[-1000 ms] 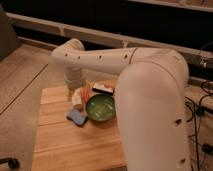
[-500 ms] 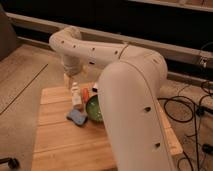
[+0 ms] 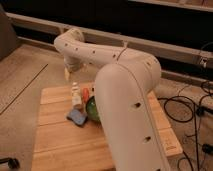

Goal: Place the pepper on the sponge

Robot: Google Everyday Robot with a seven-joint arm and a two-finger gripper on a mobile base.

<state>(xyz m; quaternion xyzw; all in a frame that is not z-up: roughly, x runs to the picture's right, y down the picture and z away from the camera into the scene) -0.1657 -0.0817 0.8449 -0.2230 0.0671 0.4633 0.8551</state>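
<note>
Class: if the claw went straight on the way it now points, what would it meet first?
The claw hangs above the wooden table near its far edge, pointing down. Straight on, it probably meets bare wood beside the white bottle. Depth is unclear, so it might clip the bottle instead.

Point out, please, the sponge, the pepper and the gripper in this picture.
sponge (image 3: pixel 77 117): camera view, middle of its blue top.
pepper (image 3: pixel 86 94): camera view, its visible red-orange side.
gripper (image 3: pixel 67 74): camera view, between its fingertips, above the far left edge of the table (image 3: pixel 60 145).
</note>
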